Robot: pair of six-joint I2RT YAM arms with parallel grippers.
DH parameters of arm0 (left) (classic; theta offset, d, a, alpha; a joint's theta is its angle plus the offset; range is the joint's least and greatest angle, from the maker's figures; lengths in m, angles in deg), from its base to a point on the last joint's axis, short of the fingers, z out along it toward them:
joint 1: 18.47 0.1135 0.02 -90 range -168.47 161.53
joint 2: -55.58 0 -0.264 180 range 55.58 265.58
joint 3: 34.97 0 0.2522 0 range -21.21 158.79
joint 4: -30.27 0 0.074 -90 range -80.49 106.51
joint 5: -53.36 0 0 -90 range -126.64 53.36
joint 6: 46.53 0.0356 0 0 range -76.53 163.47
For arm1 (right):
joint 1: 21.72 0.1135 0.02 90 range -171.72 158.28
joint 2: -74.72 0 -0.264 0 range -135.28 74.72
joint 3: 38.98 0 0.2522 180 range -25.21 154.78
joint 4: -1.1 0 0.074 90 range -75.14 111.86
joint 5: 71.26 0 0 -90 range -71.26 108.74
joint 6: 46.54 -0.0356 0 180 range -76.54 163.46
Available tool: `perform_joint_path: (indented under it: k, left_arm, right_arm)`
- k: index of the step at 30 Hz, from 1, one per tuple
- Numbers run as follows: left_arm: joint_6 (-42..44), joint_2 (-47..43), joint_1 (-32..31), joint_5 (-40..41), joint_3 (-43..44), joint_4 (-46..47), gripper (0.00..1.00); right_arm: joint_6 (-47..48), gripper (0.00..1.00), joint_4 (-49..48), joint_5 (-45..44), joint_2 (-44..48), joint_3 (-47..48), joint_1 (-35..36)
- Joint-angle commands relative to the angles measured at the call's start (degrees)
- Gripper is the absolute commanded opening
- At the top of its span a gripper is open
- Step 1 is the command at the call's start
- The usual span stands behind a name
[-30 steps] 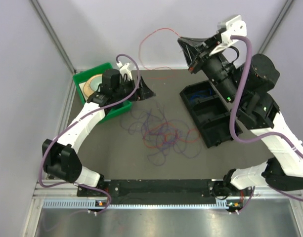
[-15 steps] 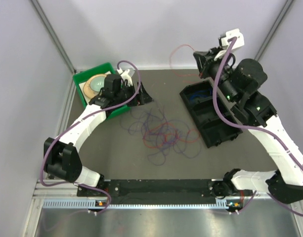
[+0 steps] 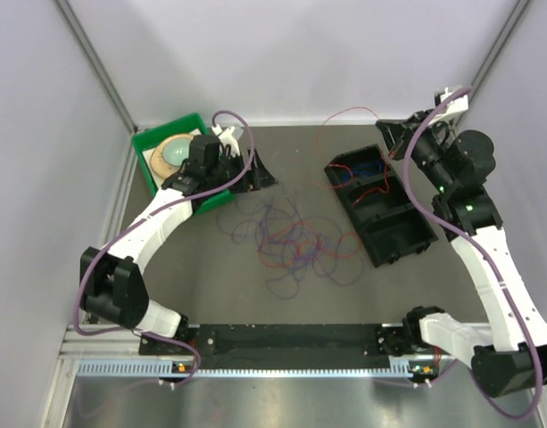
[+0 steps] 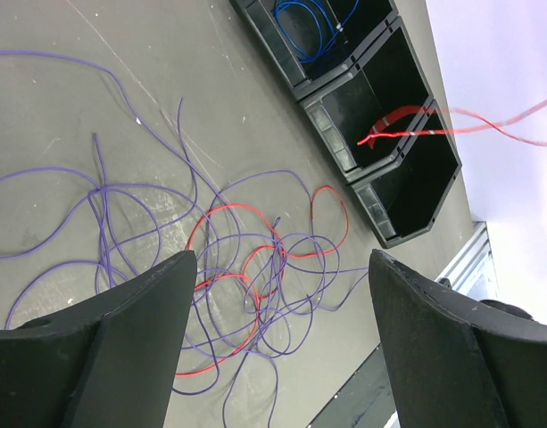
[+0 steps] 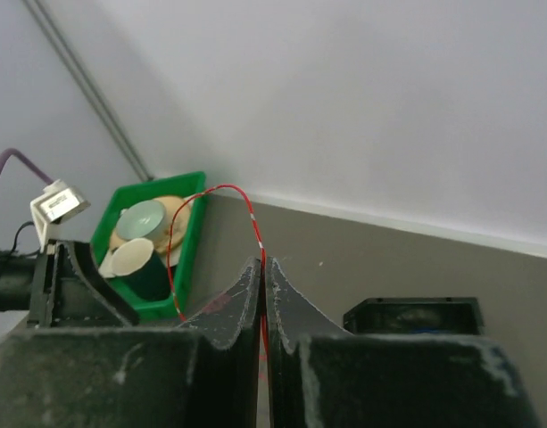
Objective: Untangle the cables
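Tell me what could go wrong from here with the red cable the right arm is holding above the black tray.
The red cable is held only at the fingertips of the right gripper, so it may slip free.
Its end hangs over the black tray's middle compartment, but a long loop arcs outside the rim; released now, part may land on the table.
It could spill onto the blue cable in the next compartment and retangle.

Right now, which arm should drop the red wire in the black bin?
Right. The right gripper is shut on the red wire, which dangles over the bin; the left gripper is open and empty, above the tangle.
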Motion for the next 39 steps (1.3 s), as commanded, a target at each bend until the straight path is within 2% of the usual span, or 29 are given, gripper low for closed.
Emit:
perform_joint_path:
  k: [1, 11, 16, 22, 30, 34, 39]
  left_arm:
    - [0.0, -0.5, 0.3, -0.5, -0.2, 1.7, 0.83]
    - [0.4, -0.3, 0.4, -0.1, 0.2, 1.0, 0.82]
    - [0.7, 0.3, 0.3, 0.0, 0.3, 0.3, 0.82]
    - [0.6, 0.4, 0.3, 0.2, 0.3, 0.2, 0.82]
    - [0.8, 0.2, 0.3, 0.6, 0.5, -0.3, 0.82]
    - [0.8, 0.4, 0.4, 0.6, 0.8, -0.5, 0.82]
    - [0.8, 0.3, 0.3, 0.6, 0.9, -0.6, 0.82]
  right_arm:
    - [-9.3, 0.0, -11.0, 14.9, 0.1, -5.2, -5.2]
    - [-12.7, 0.0, -16.1, 19.3, -3.0, -9.9, -10.3]
    - [-17.7, 0.0, -21.9, 23.9, -4.1, -14.1, -15.7]
    - [-17.0, 0.0, -22.3, 25.2, -4.4, -17.3, -18.1]
    - [-21.0, 0.0, -29.2, 29.1, -6.3, -23.4, -27.0]
    - [-20.7, 0.0, -28.8, 30.5, -7.0, -23.4, -28.1]
    - [-16.3, 0.0, -24.2, 27.1, -6.8, -22.8, -28.4]
